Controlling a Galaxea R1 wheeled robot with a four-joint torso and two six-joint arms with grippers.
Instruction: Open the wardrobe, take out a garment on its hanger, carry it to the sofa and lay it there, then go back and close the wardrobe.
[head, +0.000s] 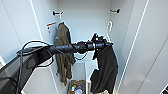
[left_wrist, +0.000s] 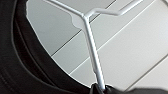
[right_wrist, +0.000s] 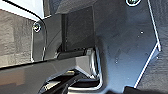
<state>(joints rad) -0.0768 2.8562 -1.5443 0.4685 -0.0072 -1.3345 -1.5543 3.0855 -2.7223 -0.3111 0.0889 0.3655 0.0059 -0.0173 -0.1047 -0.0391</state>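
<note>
The white wardrobe (head: 85, 20) stands open in front of me. My left arm reaches into it, and my left gripper (head: 106, 44) is shut on the thin white hanger (head: 109, 26) that carries the garment (head: 106, 67), a black T-shirt hanging limp below the gripper. The hanger's curved hook sits a little below the black hook (head: 115, 10) at the wardrobe's upper right. In the left wrist view the hanger's white bar (left_wrist: 92, 50) rises from the dark fingertips (left_wrist: 96, 88) clamped on it, with black fabric (left_wrist: 22, 62) beside it.
An olive-brown jacket (head: 63, 50) hangs on its own hanger from the left black hook (head: 57, 12). A box of small items (head: 76, 88) sits on the wardrobe floor. The open right door (head: 150, 50) stands close on the right.
</note>
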